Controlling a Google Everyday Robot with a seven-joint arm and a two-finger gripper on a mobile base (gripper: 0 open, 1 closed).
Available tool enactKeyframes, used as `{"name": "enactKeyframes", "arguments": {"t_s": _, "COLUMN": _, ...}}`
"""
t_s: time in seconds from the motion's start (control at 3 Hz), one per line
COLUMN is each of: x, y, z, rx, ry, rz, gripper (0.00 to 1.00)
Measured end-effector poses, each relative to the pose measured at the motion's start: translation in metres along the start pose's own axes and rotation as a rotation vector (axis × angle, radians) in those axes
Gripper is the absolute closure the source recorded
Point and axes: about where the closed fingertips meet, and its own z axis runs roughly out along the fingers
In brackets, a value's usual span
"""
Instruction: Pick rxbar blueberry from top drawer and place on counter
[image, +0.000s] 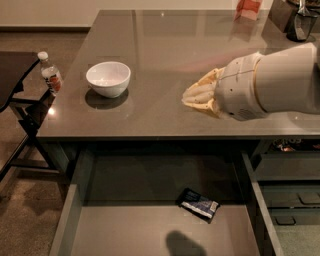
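The rxbar blueberry (199, 204), a small dark navy bar with white lettering, lies flat on the bottom of the open top drawer (125, 230), right of its middle. The grey-brown counter (165, 55) spans the view above the drawer. My gripper (200, 94) reaches in from the right on a thick white arm and hovers above the counter's front part, well above and slightly behind the bar. It holds nothing. Its shadow falls on the drawer bottom near the front.
A white bowl (108, 78) stands on the counter's left. A water bottle (51, 76) sits on a dark side table (12, 75) at the left. An orange-red object (247, 8) and a dark appliance (300, 20) stand at the counter's back right. Dark stacked drawers (290, 195) are at the right.
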Motion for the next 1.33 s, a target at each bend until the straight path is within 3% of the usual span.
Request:
{"name": "enactKeyframes", "arguments": {"t_s": 0.33, "x": 0.019, "y": 0.026, "z": 0.006, "rx": -0.027, "ry": 0.016, "rz": 0.029, "gripper": 0.11}}
{"name": "enactKeyframes", "arguments": {"t_s": 0.67, "x": 0.058, "y": 0.073, "z": 0.006, "rx": -0.081, "ry": 0.061, "rz": 0.107, "gripper": 0.0}}
{"name": "enactKeyframes", "arguments": {"t_s": 1.0, "x": 0.092, "y": 0.116, "z": 0.001, "rx": -0.124, "ry": 0.117, "rz": 0.175, "gripper": 0.0}}
{"name": "enactKeyframes", "arguments": {"t_s": 1.33, "x": 0.092, "y": 0.116, "z": 0.001, "rx": -0.124, "ry": 0.117, "rz": 0.175, "gripper": 0.0}}
